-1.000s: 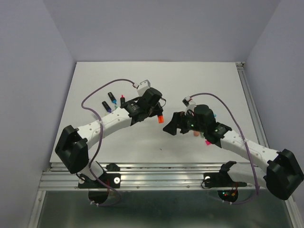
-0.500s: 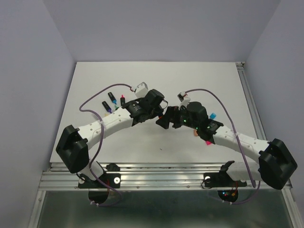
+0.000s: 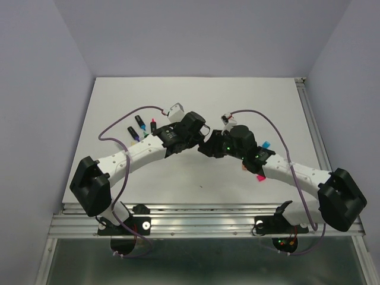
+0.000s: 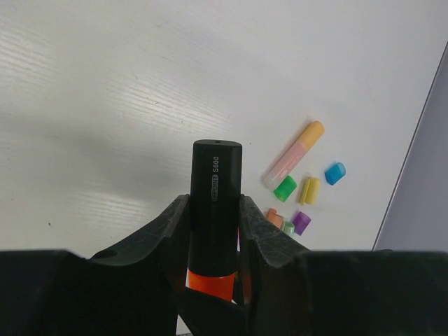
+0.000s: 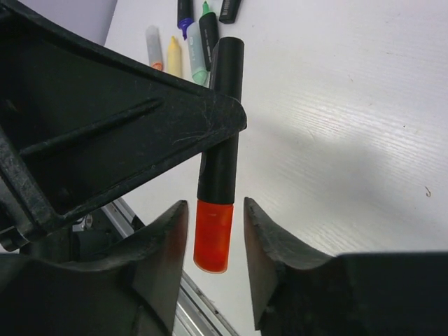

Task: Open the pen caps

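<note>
R gripper (image 5: 215, 210) straddles orange cap (image 5: 213, 236) on the pen end, jaws nearly closed, thin gaps each side, nothing gripped. L gripper (image 4: 214, 204) clamps black highlighter body (image 4: 215, 175). We see risks: shallow hold slips off cap on pull; weak L clamp lets body slide out.

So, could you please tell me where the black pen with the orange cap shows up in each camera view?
Left wrist: the black pen is at centre, upright in the left gripper, orange cap at the bottom edge.
Right wrist: centre, slanting down from the top, cap between the fingers of the right gripper, with gaps either side.
Top external: near centre, mostly hidden where the two gripper heads meet.
Shared landmark: the left gripper clamped on the pen's body.
</note>
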Action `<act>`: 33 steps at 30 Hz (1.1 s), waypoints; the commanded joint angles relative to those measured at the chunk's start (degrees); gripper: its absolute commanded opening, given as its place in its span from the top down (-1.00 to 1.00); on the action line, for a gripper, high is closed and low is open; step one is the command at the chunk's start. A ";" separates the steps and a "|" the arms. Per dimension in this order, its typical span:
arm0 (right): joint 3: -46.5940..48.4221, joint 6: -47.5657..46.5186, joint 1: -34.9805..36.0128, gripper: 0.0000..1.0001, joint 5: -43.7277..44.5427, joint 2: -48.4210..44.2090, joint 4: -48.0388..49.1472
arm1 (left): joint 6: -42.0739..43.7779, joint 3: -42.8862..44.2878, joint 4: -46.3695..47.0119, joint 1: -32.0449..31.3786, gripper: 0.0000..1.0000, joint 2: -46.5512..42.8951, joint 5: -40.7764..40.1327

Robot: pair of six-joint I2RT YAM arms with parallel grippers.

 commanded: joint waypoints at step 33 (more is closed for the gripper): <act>-7.56 6.37 0.58 0.99 -5.01 -13.39 -7.11 | 10.19 5.98 4.67 18.97 1.00 2.52 -12.43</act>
